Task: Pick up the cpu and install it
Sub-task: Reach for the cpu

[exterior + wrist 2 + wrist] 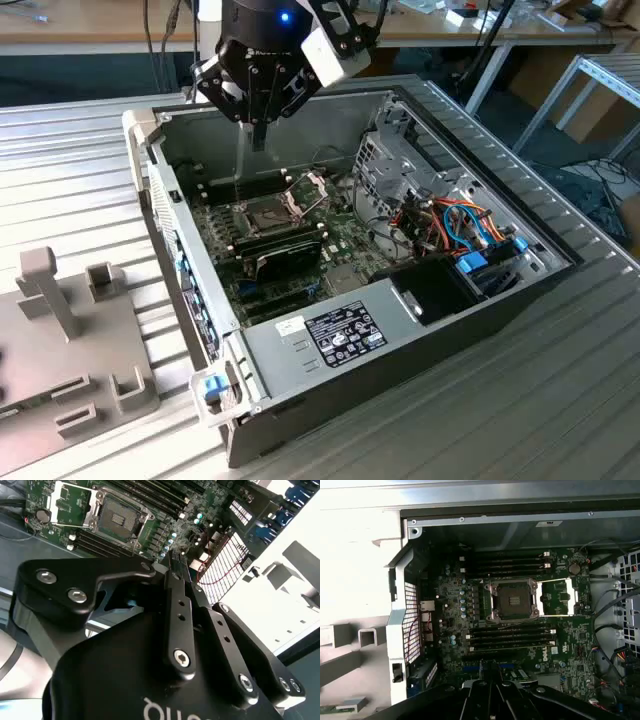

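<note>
My gripper (pixel 258 125) hangs over the back part of the open computer case (pixel 300 335), its fingers drawn together. No cpu shows at the fingertips. The motherboard socket (pixel 268 212) lies under and slightly ahead of them, with its hinged metal frame (pixel 309 189) flipped open. In both wrist views the socket (pixel 118 520) (pixel 512 600) shows a bare dark bed. The black fingers (pixel 176 587) (pixel 490 680) point toward the board, short of the socket.
Long black memory sticks (pixel 512 632) flank the socket on both sides. A perforated drive cage (pixel 385 170) and coloured cables (pixel 450 225) fill the case toward the exterior view's right. A grey holder fixture (pixel 60 330) sits on the table at the exterior view's left.
</note>
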You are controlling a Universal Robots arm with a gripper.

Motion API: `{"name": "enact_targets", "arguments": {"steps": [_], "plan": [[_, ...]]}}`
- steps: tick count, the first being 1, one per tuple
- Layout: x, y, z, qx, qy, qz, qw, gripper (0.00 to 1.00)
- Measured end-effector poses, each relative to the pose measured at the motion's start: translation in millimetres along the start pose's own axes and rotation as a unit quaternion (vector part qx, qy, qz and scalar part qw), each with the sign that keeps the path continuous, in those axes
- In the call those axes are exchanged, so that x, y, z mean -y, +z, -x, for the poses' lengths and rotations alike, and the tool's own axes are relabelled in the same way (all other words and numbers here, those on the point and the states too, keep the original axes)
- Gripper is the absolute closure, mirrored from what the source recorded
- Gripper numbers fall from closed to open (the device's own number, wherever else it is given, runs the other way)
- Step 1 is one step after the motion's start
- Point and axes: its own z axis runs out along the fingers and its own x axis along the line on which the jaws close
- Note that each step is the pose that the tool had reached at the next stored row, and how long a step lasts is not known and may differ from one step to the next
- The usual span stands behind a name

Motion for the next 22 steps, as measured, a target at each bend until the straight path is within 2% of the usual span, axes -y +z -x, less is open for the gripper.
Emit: {"name": "enact_targets", "arguments": {"steps": [22], "plan": [[0.4,-0.1,-5.2,0.0000,0.000,0.0000,1.00000,0.89]]}}
